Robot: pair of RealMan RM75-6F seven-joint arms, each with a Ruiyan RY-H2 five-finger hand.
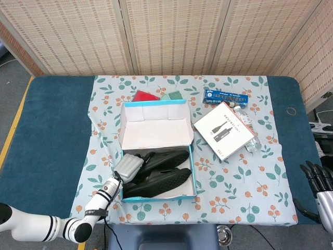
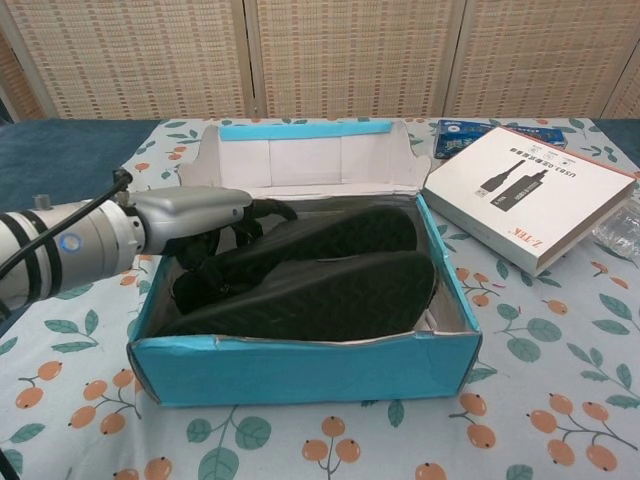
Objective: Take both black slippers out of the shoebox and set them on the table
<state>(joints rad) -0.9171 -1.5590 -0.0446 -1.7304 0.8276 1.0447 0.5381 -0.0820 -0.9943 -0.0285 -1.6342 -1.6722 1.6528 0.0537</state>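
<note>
Black slippers, 2 of them, lie side by side inside the blue shoebox [image 1: 158, 194] at desk centre: far slipper [image 2: 340, 234], near slipper [image 2: 320, 298]. Left hand [image 2: 195, 210] reaches in over the box's 9 o'clock wall, fingers [image 2: 270, 210] curled onto the heel end of the far slipper; a firm hold cannot be told. Right hand [image 1: 317, 190] sits at the 4 o'clock desk edge, dark fingers apart, holding nothing. White product box lies at 2 o'clock from the box, with a water bottle [image 1: 244, 125] just beside it. Floral cloth [image 1: 250, 177] covers the desk.
</note>
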